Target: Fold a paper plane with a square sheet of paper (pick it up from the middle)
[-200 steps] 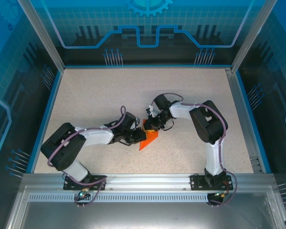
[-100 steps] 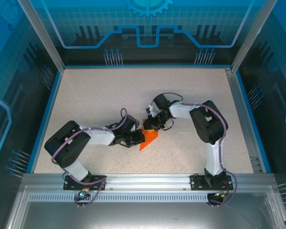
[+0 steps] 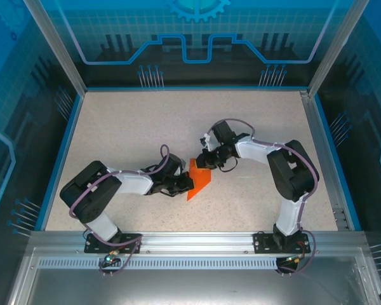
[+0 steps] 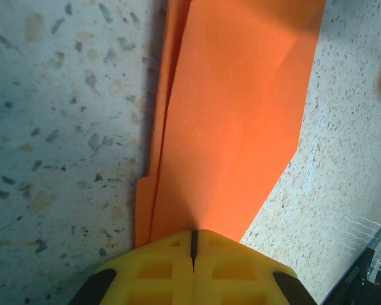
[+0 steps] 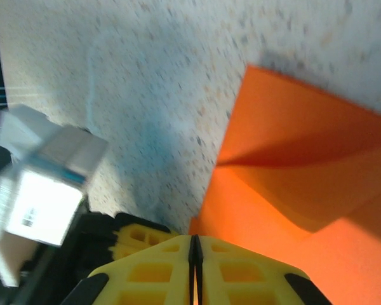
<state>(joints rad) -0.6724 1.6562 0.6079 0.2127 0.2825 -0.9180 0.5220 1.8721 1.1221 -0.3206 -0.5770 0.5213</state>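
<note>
Counter (image 3: 133, 127): pale speckled surface with a blue rim, both arms reaching in from the near edge
Orange paper sheet (image 3: 199, 181): lies about the middle of the counter, a little nearer the near edge than the far one, between the two arm tips
Sheet shape: folded into a narrow wedge with several layers, its point towards the near edge in the top view
Sheet up close (image 4: 235, 114): a long crease runs its length, stacked edges show along the left side, and a dark shadow falls on the counter beside them
Left end effector (image 3: 185, 184): at the sheet's left edge, clenched on the orange paper sheet
Left wrist view: the yellow fingers (image 4: 159, 267) meet in a thin seam at the left end effector (image 4: 192, 244), and the paper runs straight in under that seam
Right end effector (image 3: 206, 164): at the sheet's far corner, clenched
Right wrist view: the right end effector (image 5: 193, 244) has its yellow fingers pressed together, and a corner of the sheet (image 5: 292, 190) touches their tips; whether paper is pinched between them I cannot tell
Spacing: the two arm tips are near each other, apart, with the sheet bridging them
</note>
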